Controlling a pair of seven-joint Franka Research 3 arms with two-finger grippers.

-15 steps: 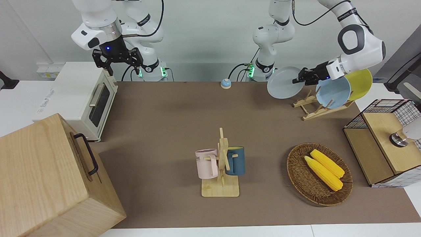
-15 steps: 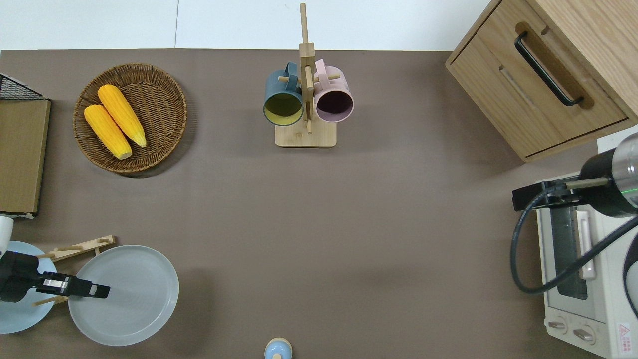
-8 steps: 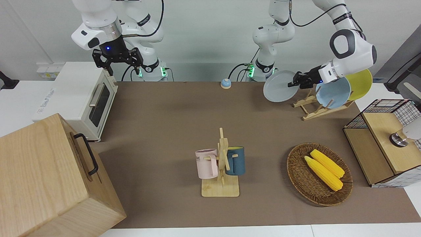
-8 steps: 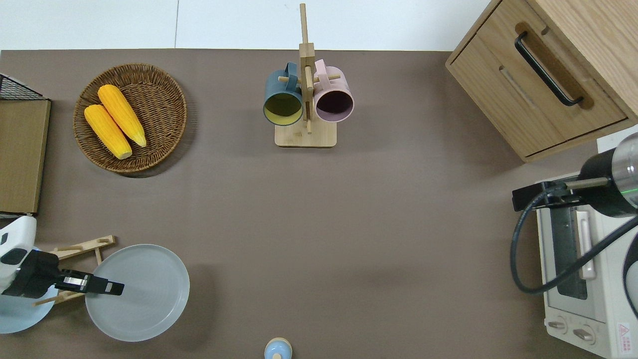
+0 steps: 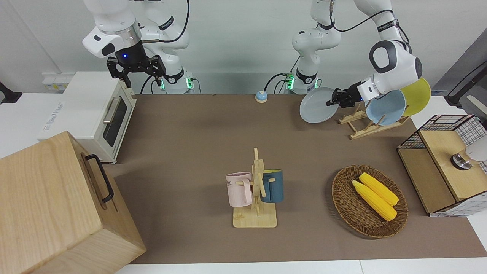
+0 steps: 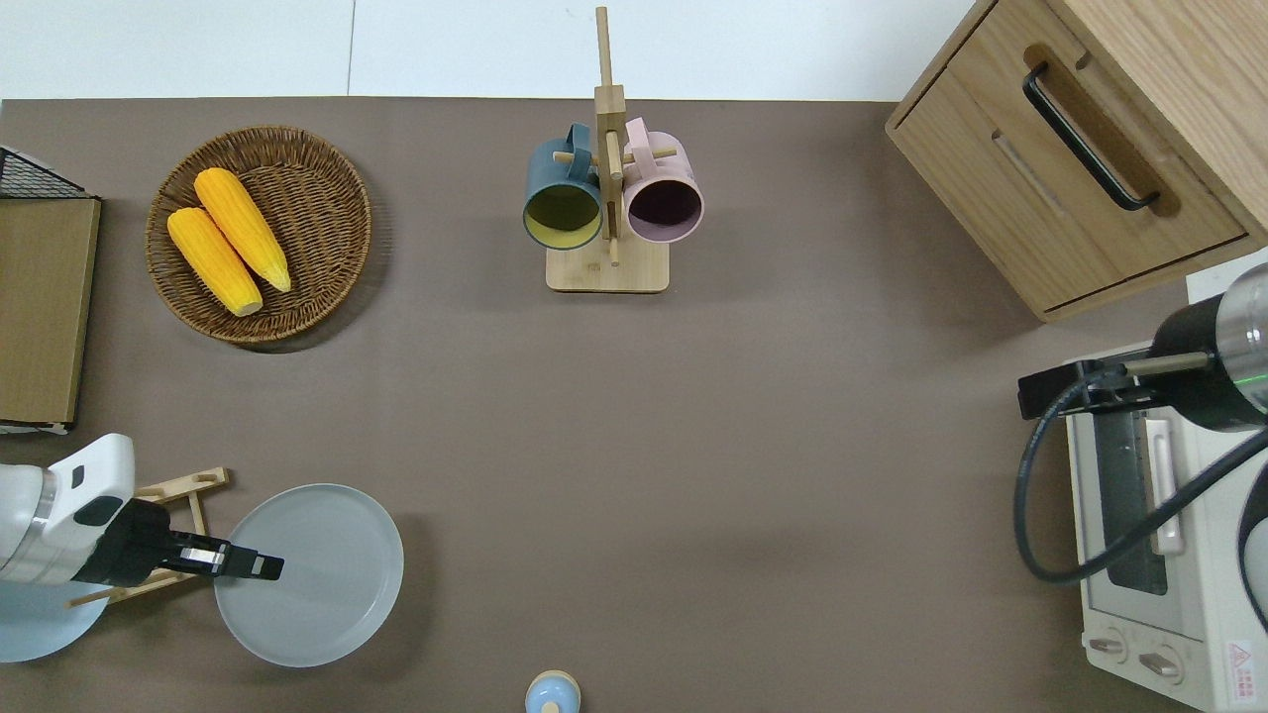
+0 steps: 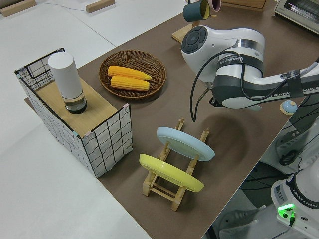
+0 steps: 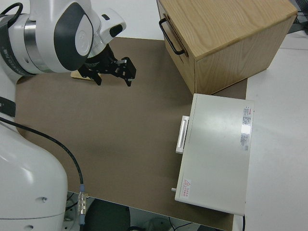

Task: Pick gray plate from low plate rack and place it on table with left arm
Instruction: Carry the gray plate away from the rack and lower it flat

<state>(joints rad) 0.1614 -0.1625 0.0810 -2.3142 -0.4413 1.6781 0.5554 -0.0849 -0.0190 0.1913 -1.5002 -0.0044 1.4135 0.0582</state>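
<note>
Left claw [image 6: 260,566]: black two-finger claw clamped on the rim of the round pale blue-gray plate [image 6: 319,584].
Plate: held above the brown desk [image 6: 693,446], just beside the low light-wood plate rack [image 5: 365,125].
Right arm: parked, claw [image 5: 135,70] spread apart.

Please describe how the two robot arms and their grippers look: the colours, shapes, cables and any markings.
Both arms are glossy white with rounded segments and dark gray round joint caps. The left arm bears gray lettering and carries a black cable along its links. Its left gripper is black with two slim fingers. The right arm has a silver wrist ring; the right gripper is black, with a small blue light on its body. Green lights glow at both bases.
</note>
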